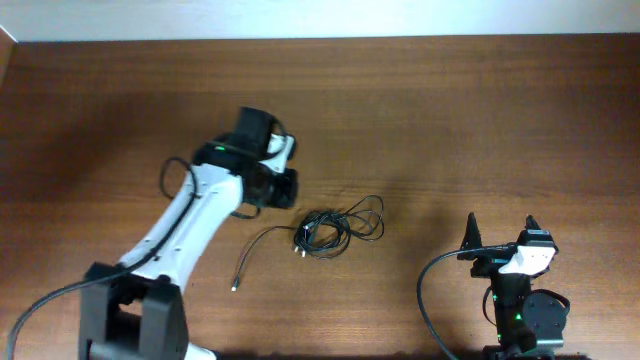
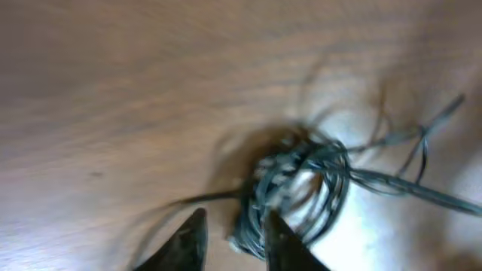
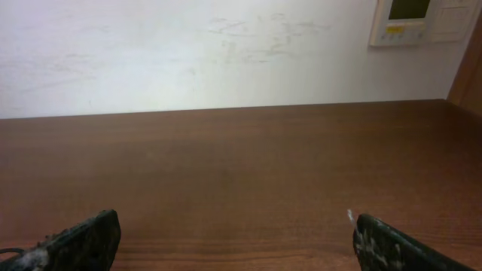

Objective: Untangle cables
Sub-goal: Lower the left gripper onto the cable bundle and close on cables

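The cables [image 1: 325, 232] lie as a small knotted black bundle at the table's middle, with loose loops [image 1: 368, 215] to the right and one tail ending in a plug [image 1: 235, 286] to the lower left. My left gripper [image 1: 285, 188] hovers just left of and behind the bundle. In the blurred left wrist view its fingers [image 2: 233, 229] are apart, and the near edge of the bundle [image 2: 301, 181] lies between the tips. My right gripper [image 1: 500, 220] is open and empty at the front right, far from the cables; its wrist view [image 3: 237, 226] shows bare table and the wall behind it.
The brown wooden table [image 1: 480, 110] ends at a white wall [image 3: 226, 53] at the back. A wall panel [image 3: 422, 19] hangs at the upper right of the right wrist view. The right arm's base [image 1: 520, 320] stands at the front right edge.
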You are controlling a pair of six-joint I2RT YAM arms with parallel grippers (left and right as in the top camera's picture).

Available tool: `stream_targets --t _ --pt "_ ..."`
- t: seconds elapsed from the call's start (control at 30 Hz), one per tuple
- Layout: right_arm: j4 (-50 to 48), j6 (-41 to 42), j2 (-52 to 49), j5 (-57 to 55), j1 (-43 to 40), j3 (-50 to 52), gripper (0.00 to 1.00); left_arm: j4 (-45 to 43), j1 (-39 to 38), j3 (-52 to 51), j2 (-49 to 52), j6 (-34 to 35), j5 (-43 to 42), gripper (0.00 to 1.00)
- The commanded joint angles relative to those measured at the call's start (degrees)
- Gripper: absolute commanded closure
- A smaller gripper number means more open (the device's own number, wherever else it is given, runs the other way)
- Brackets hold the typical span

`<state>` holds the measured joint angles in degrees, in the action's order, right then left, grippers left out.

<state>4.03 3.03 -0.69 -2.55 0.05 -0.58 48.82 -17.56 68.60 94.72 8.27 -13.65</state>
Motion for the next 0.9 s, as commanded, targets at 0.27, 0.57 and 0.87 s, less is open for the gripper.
stream_targets --t 0.27,0.57,0.87 --pt "0.37 0.46 0.22 -0.26 0.37 0.26 0.02 1.11 -9.53 0.83 9.42 0.07 0.2 0.43" --pt "0.37 0.46 0.22 -0.26 0.35 0.26 0.02 -2.95 -9.51 0.83 11.34 5.03 4.76 0.38" --pt "0.37 0.46 0.22 -0.26 0.37 0.26 0.02 -7.28 -9.51 0.83 11.37 10.16 9.2 0.48"
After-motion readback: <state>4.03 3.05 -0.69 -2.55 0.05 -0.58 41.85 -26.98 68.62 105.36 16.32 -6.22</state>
